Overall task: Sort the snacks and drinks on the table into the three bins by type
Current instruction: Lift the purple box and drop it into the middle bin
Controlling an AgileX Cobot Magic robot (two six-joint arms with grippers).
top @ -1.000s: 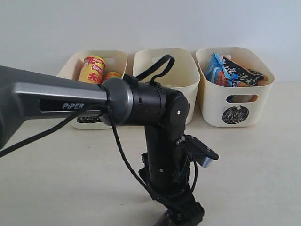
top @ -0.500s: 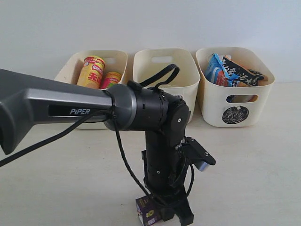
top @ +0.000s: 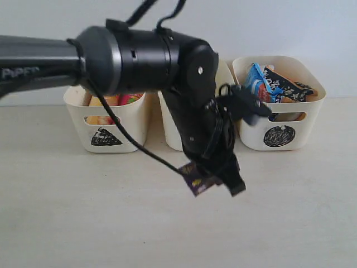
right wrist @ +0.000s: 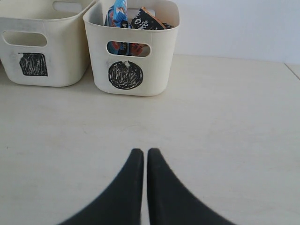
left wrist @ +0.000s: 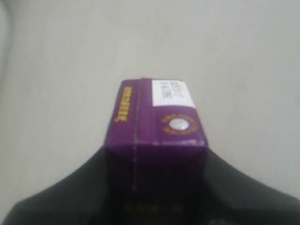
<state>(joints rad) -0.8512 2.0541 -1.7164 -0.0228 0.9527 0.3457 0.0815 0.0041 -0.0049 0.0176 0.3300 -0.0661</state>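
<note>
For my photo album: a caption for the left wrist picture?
Left tool grips a dark purple carton over the pale table.

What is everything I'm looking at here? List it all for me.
triangle bin: one, cream, left end of the row at the table's back
square bin: one, cream, middle of the row, inside hidden
circle bin: one, cream, right end of the row
yellow tube, pink tube: one each, in triangle bin
blue bag, black-and-orange bag: one each, in circle bin
carton: one, dark purple, tilted, above table
table: one, pale beige
left gripper: black, shut on carton
right gripper: black, shut, empty
</note>
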